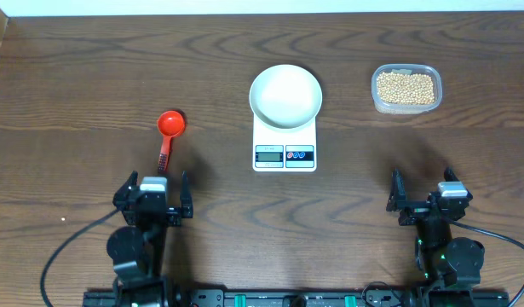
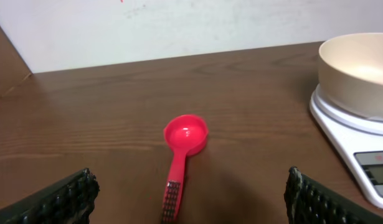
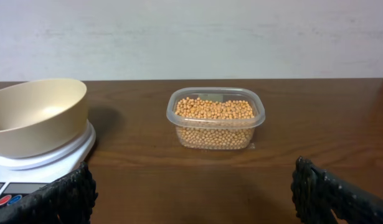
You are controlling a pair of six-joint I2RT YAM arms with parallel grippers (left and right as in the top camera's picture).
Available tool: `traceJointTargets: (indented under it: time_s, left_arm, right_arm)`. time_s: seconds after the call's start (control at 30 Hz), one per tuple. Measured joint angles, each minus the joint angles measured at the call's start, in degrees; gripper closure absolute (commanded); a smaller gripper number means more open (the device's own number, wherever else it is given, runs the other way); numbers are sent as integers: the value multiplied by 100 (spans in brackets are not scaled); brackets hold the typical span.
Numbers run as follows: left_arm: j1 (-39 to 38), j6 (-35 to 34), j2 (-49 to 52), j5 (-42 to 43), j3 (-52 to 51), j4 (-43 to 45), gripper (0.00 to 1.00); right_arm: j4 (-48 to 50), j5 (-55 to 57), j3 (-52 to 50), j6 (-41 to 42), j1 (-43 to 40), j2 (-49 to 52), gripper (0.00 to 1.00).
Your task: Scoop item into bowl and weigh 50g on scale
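Brown wood-grain bench.
- Two grippers near front edge: left gripper and right gripper, both with fingers spread wide and holding nothing.
- One scale: flat, white, rectangular, mid-bench toward back edge. Grey display and three round buttons face front edge. Digits too small to read.
- One bowl: round, shallow, white, sitting on scale.
- One tub: clear plastic, toward back right corner.
- One scoop: red, left of scale, handle pointing to left gripper.
- Beans: small, round, tan-yellow, too many to count, all in tub.
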Motion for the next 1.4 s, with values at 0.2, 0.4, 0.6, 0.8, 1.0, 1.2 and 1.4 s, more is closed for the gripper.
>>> traceJointTargets:
  time_s: [0.2,0.4,0.6,0.8,1.0,1.2,1.4]
  left_arm:
    - [0,0,1491,295,1163,-4,2]
    - [0,-2,3110,680,2518,-638,2]
    - [-2,-2,4629,826,4183,-1928,2]
    - [0,28,6048,850,5884,-3126,2]
    - [0,203,7401,855,7263,-3781,2]
    - [0,195,7903,863,7368,-3799,2]
    - [0,175,8070,835,7368,-3624,2]
  right_arm:
    - [2,0,0,0,0,4,1]
    - [-2,0,0,0,0,2,1]
    - [-2,0,0,0,0,2,1]
    - [-2,0,0,2,0,2,1]
    - [2,0,0,0,0,2,1]
    - [0,0,0,0,0,2,1]
    - [0,0,0,0,0,2,1]
